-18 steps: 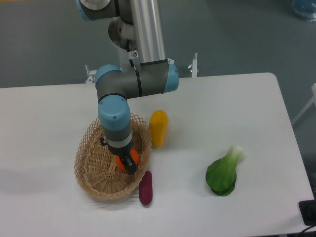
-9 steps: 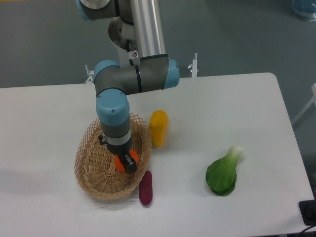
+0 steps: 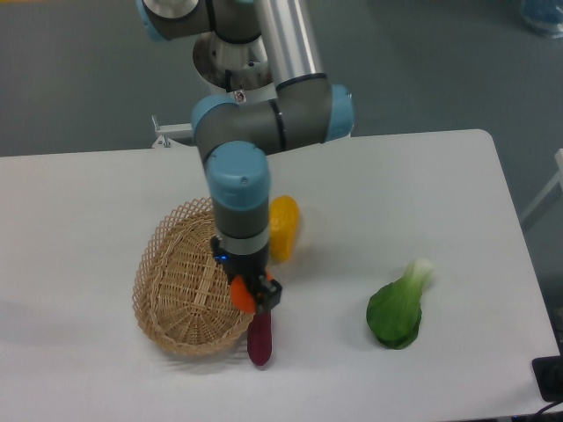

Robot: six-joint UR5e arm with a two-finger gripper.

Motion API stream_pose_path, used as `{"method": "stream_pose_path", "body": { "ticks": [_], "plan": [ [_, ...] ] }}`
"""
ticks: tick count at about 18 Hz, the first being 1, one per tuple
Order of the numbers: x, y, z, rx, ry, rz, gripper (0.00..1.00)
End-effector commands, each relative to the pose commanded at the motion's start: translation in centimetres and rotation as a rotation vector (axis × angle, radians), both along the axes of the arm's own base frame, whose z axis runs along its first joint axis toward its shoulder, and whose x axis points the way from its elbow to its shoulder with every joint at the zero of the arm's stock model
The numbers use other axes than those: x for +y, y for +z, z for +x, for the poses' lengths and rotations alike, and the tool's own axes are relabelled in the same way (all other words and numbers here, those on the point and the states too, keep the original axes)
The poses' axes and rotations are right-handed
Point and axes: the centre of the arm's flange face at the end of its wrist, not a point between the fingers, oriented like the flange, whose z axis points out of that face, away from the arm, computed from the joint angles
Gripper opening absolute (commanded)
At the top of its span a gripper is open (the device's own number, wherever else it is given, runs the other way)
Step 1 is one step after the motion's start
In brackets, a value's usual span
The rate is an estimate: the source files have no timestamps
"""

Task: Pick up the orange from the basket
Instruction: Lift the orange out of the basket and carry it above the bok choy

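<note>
While the gripper (image 3: 253,295) is clamped on the orange (image 3: 242,294), fruit sits betw. its fingers, up over the basket (image 3: 180,281) right rim, w/ purple veg (image 3: 259,337) just nearer.

Single fixed camera, mounted high opposite the arm's base, looks steeply down across the white rectangular table (image 3: 422,176) from moderate range, taking in nearly the whole tabletop and grey floor behind.

yellow fruit (image 3: 283,227), purple tuber (image 3: 259,341) and leafy green (image 3: 398,308) on white table (image 3: 422,202).
</note>
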Motion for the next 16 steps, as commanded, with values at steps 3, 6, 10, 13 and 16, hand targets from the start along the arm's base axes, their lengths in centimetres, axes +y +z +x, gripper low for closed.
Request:
{"method": "stream_pose_path", "body": {
  "ticks": [3,6,10,13,16],
  "plan": [
    [-3.2,0.6,-5.8,-0.022,0.091,0.046,0.64],
    [-7.9,1.5,-11.9,0.009,0.179,0.053,0.64],
    [-10.3,2.1,-15.5,0.041,0.207,0.051,0.63],
    [-11.4,1.4,-16.8,0.109,0.195,-0.054,0.63],
    [-11.9,-0.3,-18.4,0.118,0.181,-0.084,0.63]
  ]
}}
